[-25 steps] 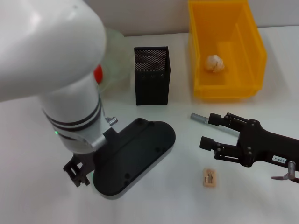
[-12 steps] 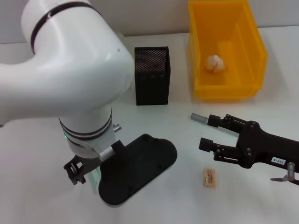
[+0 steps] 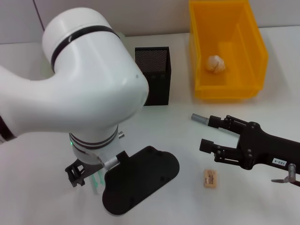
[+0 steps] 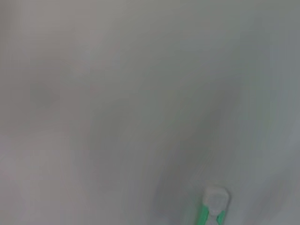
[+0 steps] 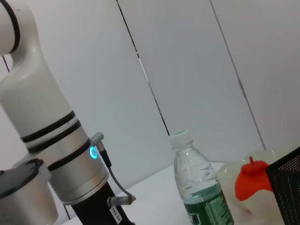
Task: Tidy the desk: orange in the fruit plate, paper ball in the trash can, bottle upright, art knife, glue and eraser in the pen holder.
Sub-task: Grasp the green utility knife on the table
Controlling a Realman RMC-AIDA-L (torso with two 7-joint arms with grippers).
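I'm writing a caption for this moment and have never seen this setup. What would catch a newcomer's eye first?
The big white left arm fills the near left of the head view, hanging over a green-and-white object on the table. Behind on the right, the bright yellow trash can already holds the paper ball. The black right gripper hovers open near the tan eraser, with the pen holder behind in the middle.
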